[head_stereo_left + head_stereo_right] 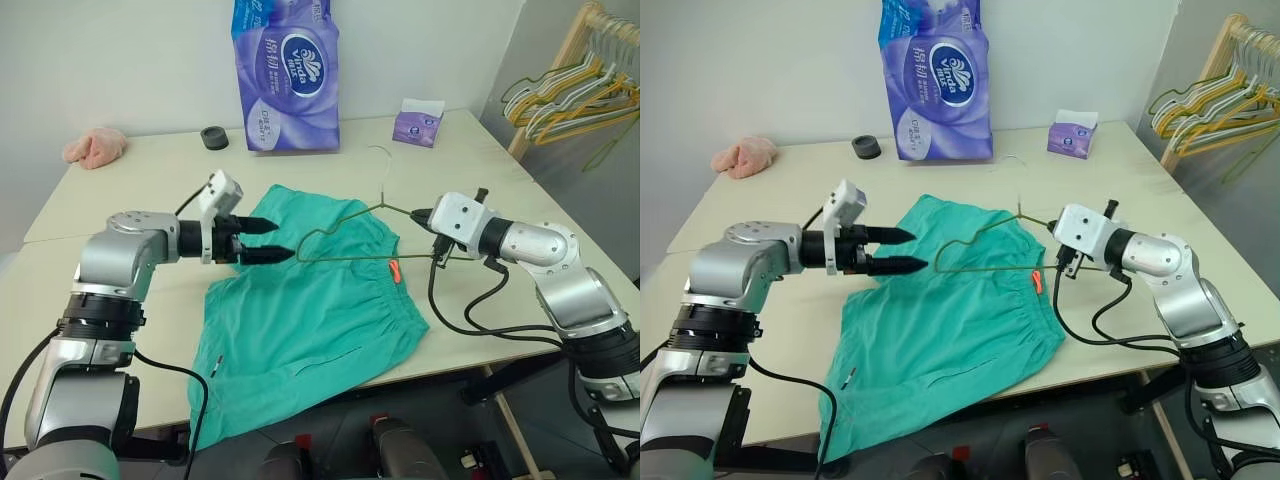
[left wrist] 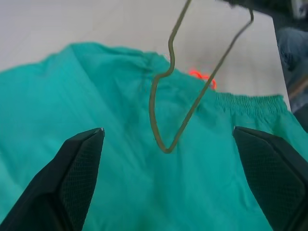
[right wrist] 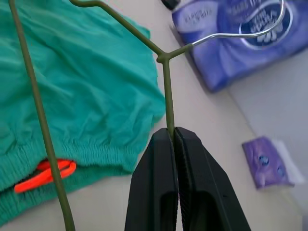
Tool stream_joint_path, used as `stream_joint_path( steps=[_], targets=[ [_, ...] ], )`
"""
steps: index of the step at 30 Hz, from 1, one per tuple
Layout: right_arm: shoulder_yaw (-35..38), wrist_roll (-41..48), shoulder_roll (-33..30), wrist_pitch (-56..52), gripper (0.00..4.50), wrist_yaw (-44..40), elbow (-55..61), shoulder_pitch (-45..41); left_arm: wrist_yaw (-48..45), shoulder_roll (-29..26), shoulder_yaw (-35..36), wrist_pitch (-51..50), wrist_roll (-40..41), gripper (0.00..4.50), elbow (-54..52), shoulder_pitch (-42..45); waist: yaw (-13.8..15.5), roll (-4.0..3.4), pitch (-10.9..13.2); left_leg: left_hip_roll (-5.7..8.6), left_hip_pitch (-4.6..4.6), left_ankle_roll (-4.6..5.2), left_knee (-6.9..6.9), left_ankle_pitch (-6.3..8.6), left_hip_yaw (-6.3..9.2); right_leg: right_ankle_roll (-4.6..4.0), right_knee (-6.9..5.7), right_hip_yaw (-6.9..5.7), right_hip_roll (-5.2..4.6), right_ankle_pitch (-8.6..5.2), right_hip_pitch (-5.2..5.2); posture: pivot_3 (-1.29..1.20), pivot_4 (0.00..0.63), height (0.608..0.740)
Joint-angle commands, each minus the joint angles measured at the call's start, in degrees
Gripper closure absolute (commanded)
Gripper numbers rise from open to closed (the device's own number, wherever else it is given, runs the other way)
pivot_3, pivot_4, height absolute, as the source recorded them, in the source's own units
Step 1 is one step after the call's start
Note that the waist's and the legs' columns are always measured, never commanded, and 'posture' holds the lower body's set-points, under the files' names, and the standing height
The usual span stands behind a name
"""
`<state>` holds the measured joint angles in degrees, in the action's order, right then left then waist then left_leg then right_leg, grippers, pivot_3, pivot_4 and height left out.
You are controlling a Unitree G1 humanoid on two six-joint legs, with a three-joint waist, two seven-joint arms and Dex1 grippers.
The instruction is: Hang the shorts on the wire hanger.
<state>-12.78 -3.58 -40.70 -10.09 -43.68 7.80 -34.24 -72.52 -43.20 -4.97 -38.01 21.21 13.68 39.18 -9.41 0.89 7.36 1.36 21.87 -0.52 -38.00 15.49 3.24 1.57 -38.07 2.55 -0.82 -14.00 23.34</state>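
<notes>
The shorts (image 1: 300,320) lie spread on the pale table (image 1: 110,290), their lower hem hanging over the near edge, below both grippers. The left gripper (image 1: 268,241) hovers over the shorts' left part with its two black fingers (image 2: 77,173) spread wide and nothing between them; it points across toward the right gripper. Just past its fingertips sits the near corner of the wire hanger (image 1: 345,240), which is held in the air above the shorts, apart from the left fingers. The right gripper (image 3: 172,137) is clamped tight on the hanger's wire close below the twisted neck, so the triangular body reaches from it toward the left gripper while the silvery hook (image 3: 240,33) rises away behind it. Under the hanger, close to the right gripper, the gathered waistband shows its small orange tag (image 1: 394,270). Farther back on the table, beyond both grippers, stand a purple pack of tissue rolls (image 1: 288,75), a small purple tissue box (image 1: 418,122), a black ring-shaped object (image 1: 214,137) and a pink cloth lump (image 1: 95,147). Beyond the right gripper, off the table, yellow and pale green hangers (image 1: 570,100) hang on a wooden rack.
</notes>
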Motion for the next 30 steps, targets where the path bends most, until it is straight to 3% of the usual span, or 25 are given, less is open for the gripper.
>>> stream_joint_path(
  steps=[1, 10, 14, 25, 30],
  targets=[
    [0.0, -1.2, 0.2, 3.6, 4.48, -1.1, 2.1, -2.3, -2.3, -2.0, -0.3, 0.9, 0.0, 0.0, -3.0, -0.8, 0.0, 0.01, 0.0, 0.0, 0.0, 0.0, 0.0, 0.0, 0.0, 0.0, 0.0, 0.0, -0.01, 0.0, 0.0, -0.19, 0.107, 0.74],
    [0.5, -0.5, 2.0, 5.6, 4.48, -3.9, 3.8, -2.8, -0.8, -0.7, -0.2, 1.6, -0.5, 0.0, -2.9, -1.8, 0.1, 0.0, 0.0, 0.03, 0.01, 0.0, -0.02, 0.0, 0.01, 0.0, -0.01, 0.0, -0.06, 0.0, 0.0, -0.19, 0.108, 0.74],
    [0.7, -0.2, 2.7, 5.2, 4.5, -4.3, 4.6, -2.3, -1.3, -0.5, -0.4, 1.2, 0.3, 0.87, -4.6, -3.0, 0.1, 0.01, 0.0, 0.03, 0.01, 0.0, -0.01, 0.0, 0.01, -0.01, -0.02, 0.01, -0.06, 0.0, 0.0, -0.19, 0.109, 0.74],
    [0.9, 0.1, 3.4, 6.0, 4.5, -4.8, 5.5, -2.1, -2.7, -1.1, -0.8, -1.0, 2.5, 4.39, -8.9, -5.7, 0.1, 0.0, 0.0, 0.03, 0.01, 0.0, -0.01, 0.0, 0.02, -0.01, -0.02, 0.0, -0.07, 0.0, 0.01, -0.19, 0.107, 0.74],
    [0.7, 0.4, 3.6, 6.8, 4.5, -5.4, 6.0, -1.9, -2.3, -1.1, -0.8, -1.2, 2.5, 4.47, -9.6, -6.4, 0.1, 0.0, 0.0, 0.03, 0.01, 0.0, -0.01, 0.0, 0.03, -0.01, -0.02, 0.01, -0.07, 0.0, 0.01, -0.19, 0.107, 0.74]
  ],
)
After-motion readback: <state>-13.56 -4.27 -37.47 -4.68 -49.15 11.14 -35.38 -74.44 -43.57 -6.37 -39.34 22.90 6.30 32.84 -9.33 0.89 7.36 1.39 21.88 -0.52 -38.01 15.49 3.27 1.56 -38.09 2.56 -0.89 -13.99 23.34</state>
